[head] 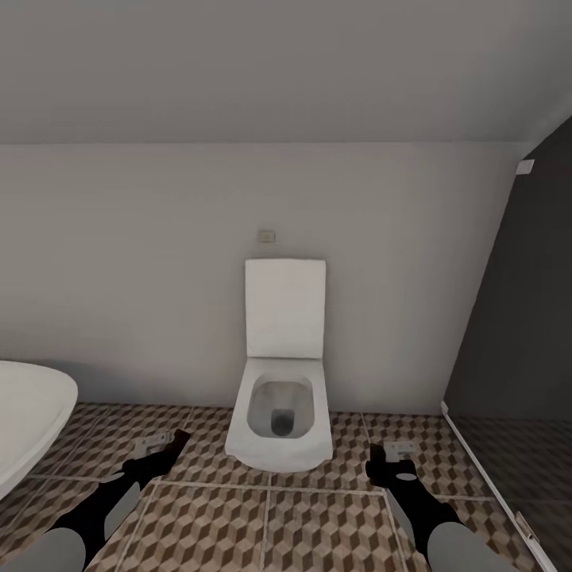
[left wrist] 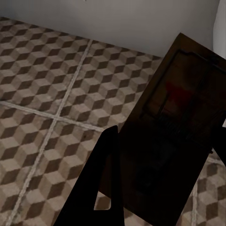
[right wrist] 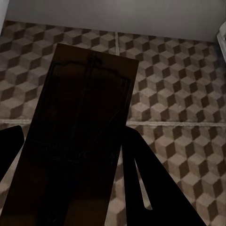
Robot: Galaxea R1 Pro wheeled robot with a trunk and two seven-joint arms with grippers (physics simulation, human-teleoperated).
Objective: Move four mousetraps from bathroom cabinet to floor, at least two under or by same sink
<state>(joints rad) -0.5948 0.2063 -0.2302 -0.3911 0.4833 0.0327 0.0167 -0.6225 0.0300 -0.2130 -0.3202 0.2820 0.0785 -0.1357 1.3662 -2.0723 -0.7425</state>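
Observation:
My left gripper (head: 161,458) is shut on a mousetrap (head: 164,442), a brown slab with grey metal, held low over the bathroom floor (head: 278,524) left of the toilet. The left wrist view shows that mousetrap (left wrist: 174,122) dark between the fingers (left wrist: 106,160), its red spot visible. My right gripper (head: 388,467) is shut on a second mousetrap (head: 399,450) right of the toilet. In the right wrist view this mousetrap (right wrist: 84,108) is in shadow above the cube-patterned tiles (right wrist: 179,94). The cabinet is out of view.
A white toilet (head: 280,413) with its lid raised stands against the pale back wall between my arms. A rounded white sink juts in at the left. A dark glass shower screen (head: 516,334) with a floor rail bounds the right.

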